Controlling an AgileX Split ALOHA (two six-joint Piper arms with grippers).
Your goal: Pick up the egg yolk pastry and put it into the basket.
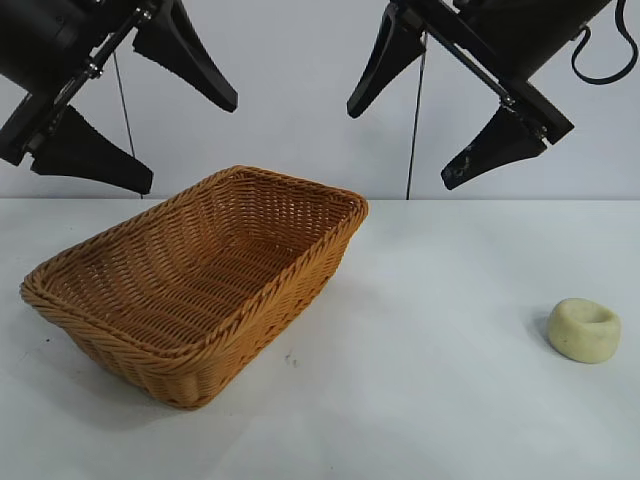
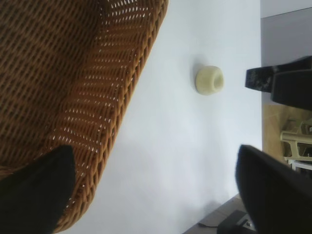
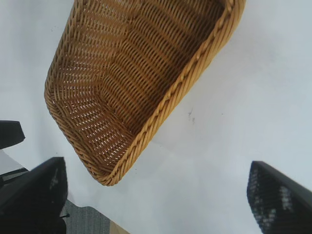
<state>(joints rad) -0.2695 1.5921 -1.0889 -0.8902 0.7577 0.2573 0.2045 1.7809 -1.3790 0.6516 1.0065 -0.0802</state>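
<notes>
Lab-style test bench: bare white table (image 1: 430,400), plain white backdrop wall (image 1: 290,80), black robot arms overhead.

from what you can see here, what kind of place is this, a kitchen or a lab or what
Most likely a robot test bench, not a kitchen: a bare white table against a plain wall, two black arms hanging over it, and only staged props, a wicker basket and an egg yolk pastry.

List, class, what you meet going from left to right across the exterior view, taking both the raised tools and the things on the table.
Left tool → wicker basket → right tool → egg yolk pastry.
</notes>
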